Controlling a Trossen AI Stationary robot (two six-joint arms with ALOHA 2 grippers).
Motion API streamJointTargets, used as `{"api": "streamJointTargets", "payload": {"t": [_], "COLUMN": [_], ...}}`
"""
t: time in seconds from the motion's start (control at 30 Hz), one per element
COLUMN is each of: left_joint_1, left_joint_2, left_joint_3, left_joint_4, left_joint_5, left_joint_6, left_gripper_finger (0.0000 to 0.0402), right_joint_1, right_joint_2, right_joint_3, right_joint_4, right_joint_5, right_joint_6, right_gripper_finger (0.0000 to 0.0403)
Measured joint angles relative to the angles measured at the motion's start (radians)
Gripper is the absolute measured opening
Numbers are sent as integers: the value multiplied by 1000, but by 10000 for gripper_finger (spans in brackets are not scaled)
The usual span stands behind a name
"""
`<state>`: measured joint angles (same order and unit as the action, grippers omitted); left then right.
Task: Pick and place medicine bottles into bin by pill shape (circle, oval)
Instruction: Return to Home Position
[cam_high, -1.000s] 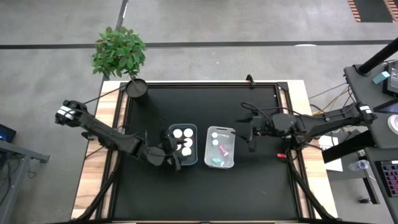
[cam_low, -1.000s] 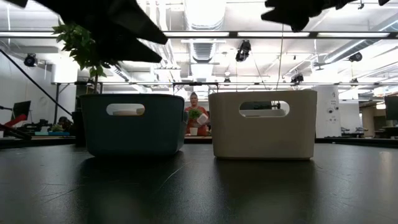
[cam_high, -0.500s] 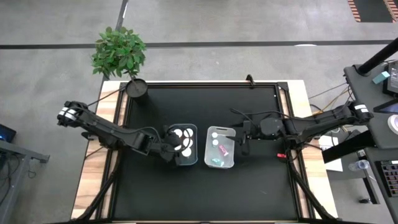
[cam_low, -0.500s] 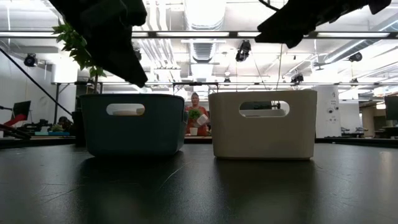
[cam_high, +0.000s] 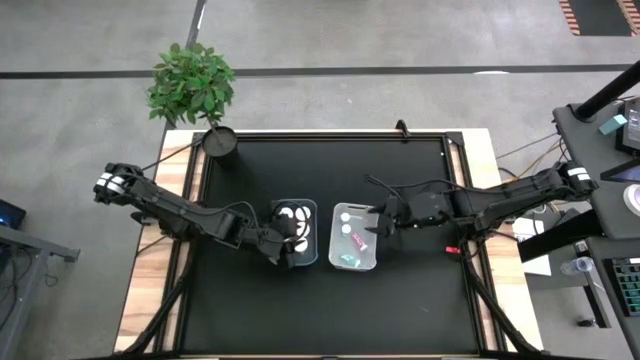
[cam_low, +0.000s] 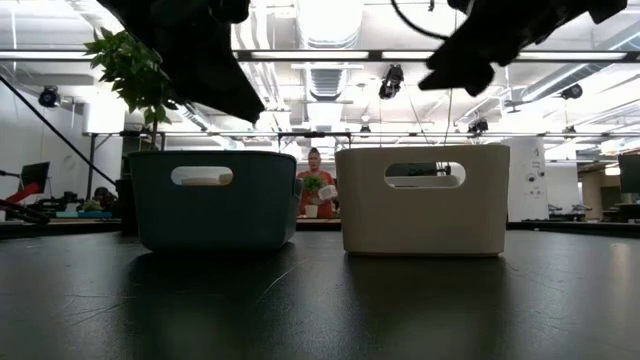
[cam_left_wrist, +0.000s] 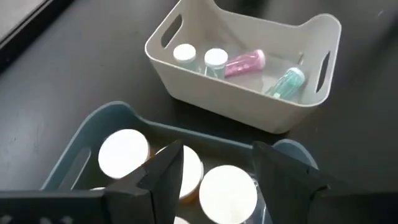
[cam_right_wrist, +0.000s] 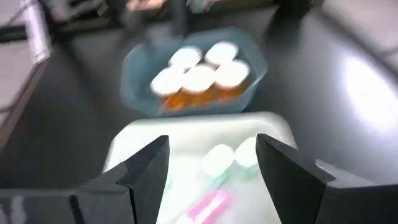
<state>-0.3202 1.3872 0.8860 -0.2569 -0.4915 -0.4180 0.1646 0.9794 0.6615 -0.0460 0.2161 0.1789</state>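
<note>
Near the middle of the black table (cam_high: 330, 170) stand two small plastic bins side by side, a blue bin (cam_low: 215, 215) on the left and a white bin (cam_low: 420, 215) on the right. Upright in the blue one are the orange-bodied medicine bottles with round white caps (cam_left_wrist: 227, 190), packed close together. The white one holds two tiny white-capped bottles (cam_left_wrist: 184, 54) standing at its left end, with a pink bottle (cam_left_wrist: 244, 63) and a teal bottle (cam_left_wrist: 287, 82) lying on their sides beside them. Every bottle I can see is in one bin or the other.

Above the near-left part of the blue bin hangs the left gripper (cam_left_wrist: 216, 163), fingers spread wide and nothing between them. Over the right rim of the white bin hangs the right gripper (cam_right_wrist: 212, 146), also spread wide and empty.

These bottles look light and stiff, with smooth plastic walls that could slip under a loose pinch. The ones on their sides would likely roll if nudged. A hold across the body just under the cap seems safest. For the crowded orange ones, only the cap offers room for the fingers
</note>
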Motion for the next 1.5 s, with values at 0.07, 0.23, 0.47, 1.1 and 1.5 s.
{"api": "streamJointTargets", "payload": {"t": [0.07,0.23,0.47,1.1,1.5], "left_joint_1": [0,7,6,-2,-34], "left_joint_2": [0,0,0,-8,-80], "left_joint_3": [0,0,0,-3,-42], "left_joint_4": [7,15,48,65,59], "left_joint_5": [0,-28,-40,-32,-26], "left_joint_6": [14,16,13,42,189], "left_gripper_finger": [175,175,175,175,175], "right_joint_1": [1,8,7,29,77], "right_joint_2": [6,46,117,134,3], "right_joint_3": [22,55,98,96,-75], "right_joint_4": [-86,-207,-336,-317,-65], "right_joint_5": [-78,-119,-113,-103,-56], "right_joint_6": [52,99,57,-61,-196], "right_gripper_finger": [231,231,231,231,231]}}
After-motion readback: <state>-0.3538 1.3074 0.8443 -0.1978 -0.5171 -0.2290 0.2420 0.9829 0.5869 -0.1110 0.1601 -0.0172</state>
